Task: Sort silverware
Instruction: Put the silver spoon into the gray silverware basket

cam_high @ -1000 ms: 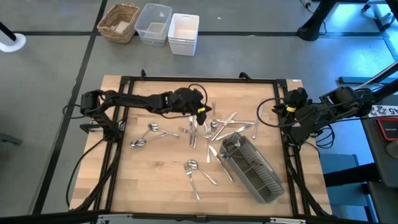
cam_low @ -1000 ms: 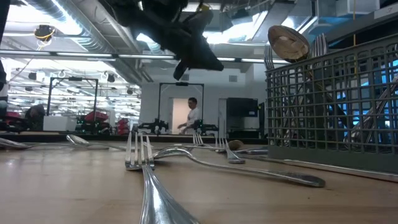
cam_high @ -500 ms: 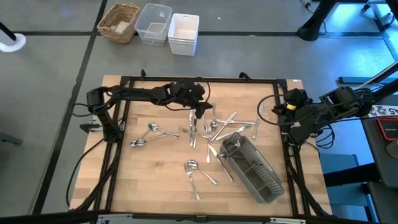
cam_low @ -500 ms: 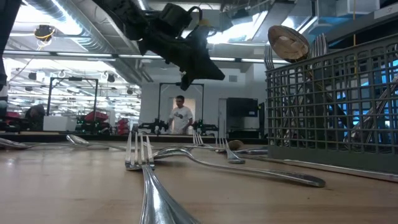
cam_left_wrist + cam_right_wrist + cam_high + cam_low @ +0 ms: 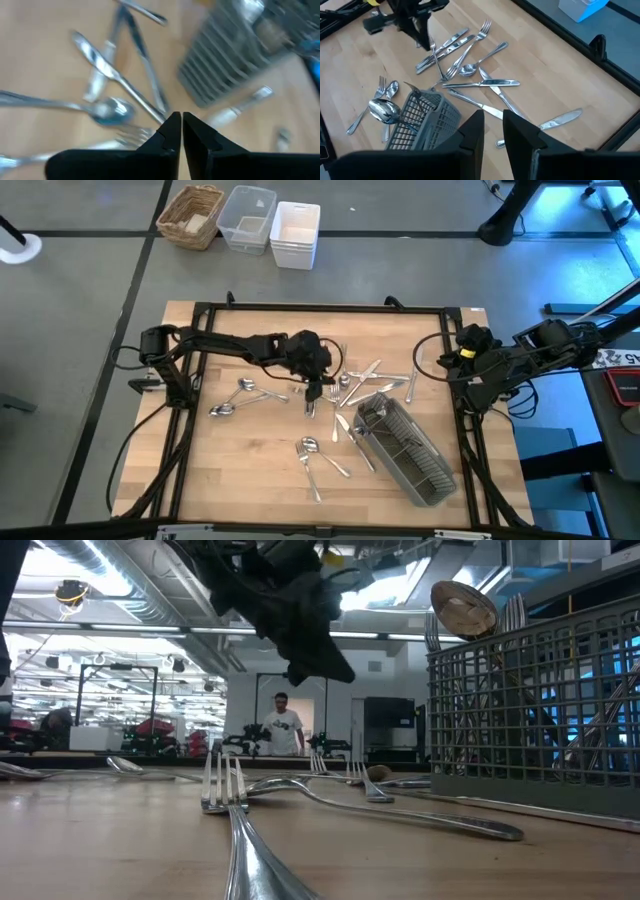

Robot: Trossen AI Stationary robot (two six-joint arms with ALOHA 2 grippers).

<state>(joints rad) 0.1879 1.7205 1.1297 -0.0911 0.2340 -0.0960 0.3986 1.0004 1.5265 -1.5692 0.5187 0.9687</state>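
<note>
Silverware lies scattered on the wooden table: a pile of forks, knives and spoons (image 5: 352,380) at mid-table, two spoons (image 5: 240,394) to its left, and a fork and spoon (image 5: 314,456) nearer the near edge. More pieces stand in the grey caddy (image 5: 405,444), where a spoon bowl (image 5: 462,608) sticks out on top. My left gripper (image 5: 312,387) hangs shut above the pile's left part, fingers pointing down (image 5: 181,124), clear of the table (image 5: 322,666). My right gripper (image 5: 493,127) waits at the table's right edge (image 5: 452,360), slightly open and empty.
A black frame (image 5: 196,308) runs around the table. A wicker basket (image 5: 192,214), a clear bin (image 5: 247,218) and a white bin (image 5: 295,232) stand on the floor beyond the far edge. A lone knife (image 5: 561,120) lies near my right gripper. A person (image 5: 282,730) stands far behind.
My left gripper has moved a little toward the table's near edge and come down over the pile, its wrist turning on the way. The silverware has kept its place. The person in the background has walked to the left.
</note>
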